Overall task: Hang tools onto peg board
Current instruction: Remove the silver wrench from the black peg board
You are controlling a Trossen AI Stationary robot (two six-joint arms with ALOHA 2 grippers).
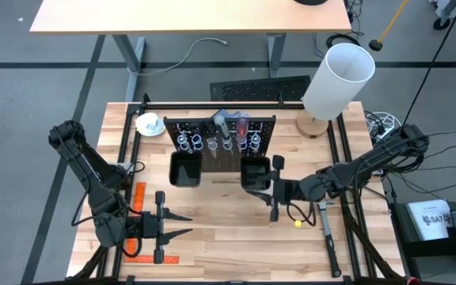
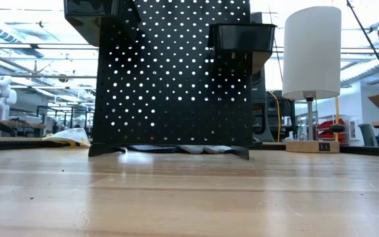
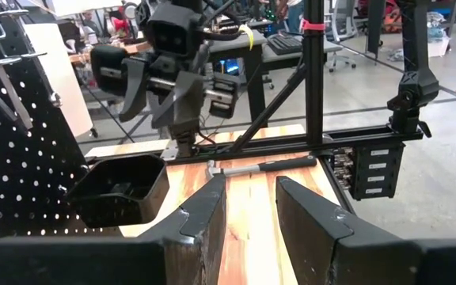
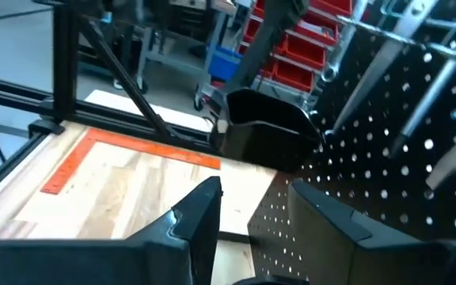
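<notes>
Black peg board [image 1: 222, 144] stands upright holding tools [image 1: 220, 134] in its rings, while the empty right gripper [image 1: 274, 190], jaws apart, hovers beside its bin [image 1: 254, 175] and the left gripper [image 1: 182, 222] waits open.

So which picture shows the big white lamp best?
The low view: the lamp stands there side-on, with white shade, stem and wooden base, right of the peg board. The high view shows it tilted from above. The left wrist view shows its shade behind the peg board; I can't find it in the right wrist view.
</notes>
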